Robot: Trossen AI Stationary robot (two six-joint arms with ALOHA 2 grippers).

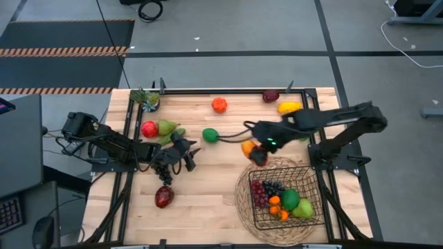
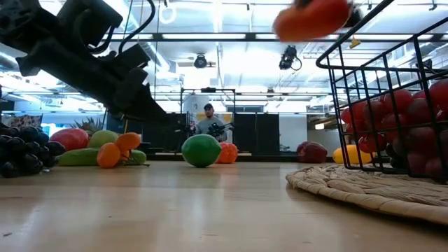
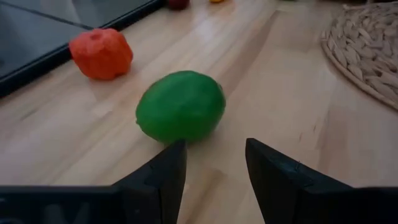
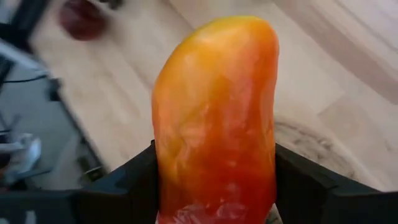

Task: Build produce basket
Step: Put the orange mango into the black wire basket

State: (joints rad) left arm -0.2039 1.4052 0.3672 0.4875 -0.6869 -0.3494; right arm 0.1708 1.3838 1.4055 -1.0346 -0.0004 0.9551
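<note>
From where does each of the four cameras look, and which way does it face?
High: overhead, straight down on table, both arms.
Low: table height, level across; dark arm, basket, a person behind.
Left wrist: past open left gripper at lime.
Right wrist: right gripper shut on mango.
Shared: lime in high, low and left wrist.

Grey floor (image 1: 228,28), striped hazard mat (image 1: 66,50), ceiling lights (image 2: 210,10), seated person (image 2: 210,122)

Glossy orange-red mango (image 4: 214,118), pale smooth wooden table (image 1: 208,187), rough woven mat (image 3: 367,50), black wire basket (image 1: 315,181).
</note>
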